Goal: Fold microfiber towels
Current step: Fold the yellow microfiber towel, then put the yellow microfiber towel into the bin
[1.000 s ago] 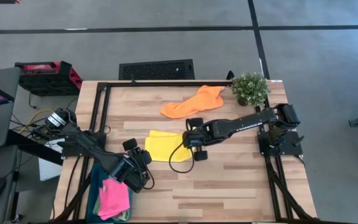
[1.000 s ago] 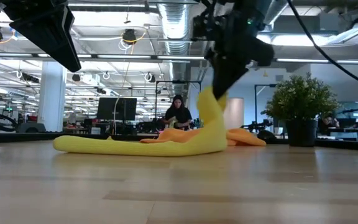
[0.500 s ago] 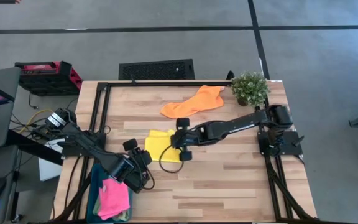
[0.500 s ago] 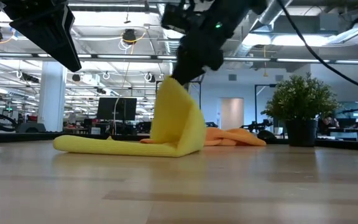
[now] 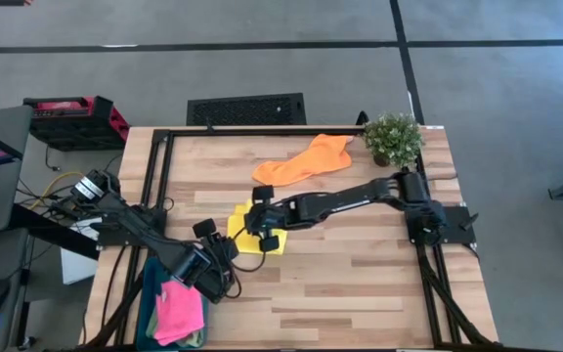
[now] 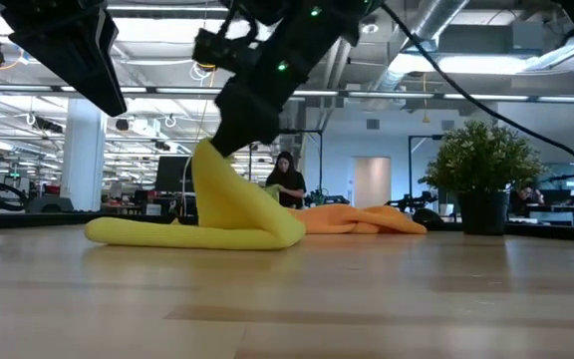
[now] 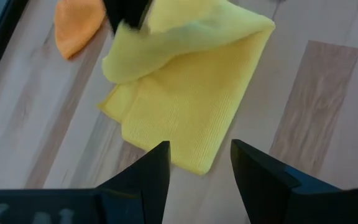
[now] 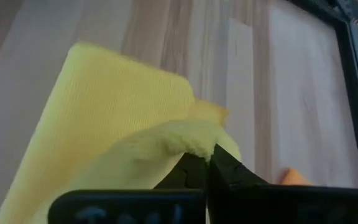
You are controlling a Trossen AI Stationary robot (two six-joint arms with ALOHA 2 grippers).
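Wooden slat table (image 5: 360, 284): the lower right half of the high view lies bare, bounded by a dark frame rail. Right gripper (image 5: 255, 223), reaching to centre frame, is clamped on a lifted edge of the yellow towel (image 5: 245, 237), whose soft, ribbed cloth is doubled over itself. Orange towel (image 5: 303, 161) lies crumpled just above it. Left gripper (image 5: 215, 266), fingers spread and empty, hovers lower left above the pink towel (image 5: 180, 311). Potted plant (image 5: 393, 139) stands upper right.
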